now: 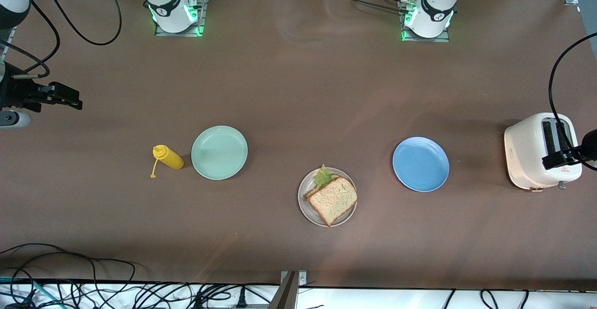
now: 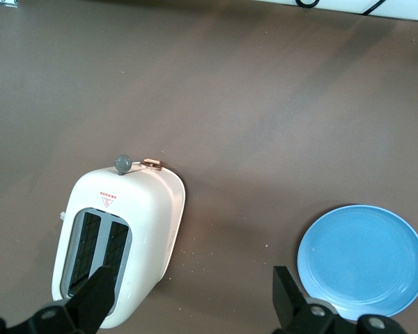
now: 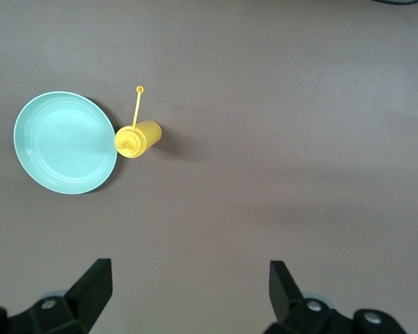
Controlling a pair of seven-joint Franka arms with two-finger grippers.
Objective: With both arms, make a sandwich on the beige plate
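Sandwich (image 1: 332,199) already stacked on the beige plate (image 1: 305,206), low in the middle of the front view: speckled top slice tilted like a diamond, lettuce leaf (image 1: 323,176) poking out at its upper edge, a second slice just showing beneath. Judged complete, or all but; nothing left loose on the tabletop (image 1: 298,90) to add. Next move, if any, calls only for a check that the top slice sits square, otherwise parking.

Outward from the plate: blue plate (image 1: 420,164) to the right of the frame, mint-green plate (image 1: 219,152) to the left with the yellow squeeze bottle (image 1: 168,157) lying just beside it, white toaster (image 1: 541,151) at the right edge, slots empty.

Both arms drawn back and waiting. Left gripper (image 2: 195,296) over the tabletop between toaster and blue plate, fingers (image 2: 287,292) wide apart, nothing held. Right gripper (image 3: 188,289) over bare tabletop near the mint-green plate, fingers (image 3: 284,285) likewise spread and empty.

Front view alone shows sandwich and beige plate; neither wrist view catches them. Left wrist view shows the toaster's lever knob (image 2: 122,163) and down into both slots. Right wrist view shows the bottle's tethered cap (image 3: 139,89) clearly.
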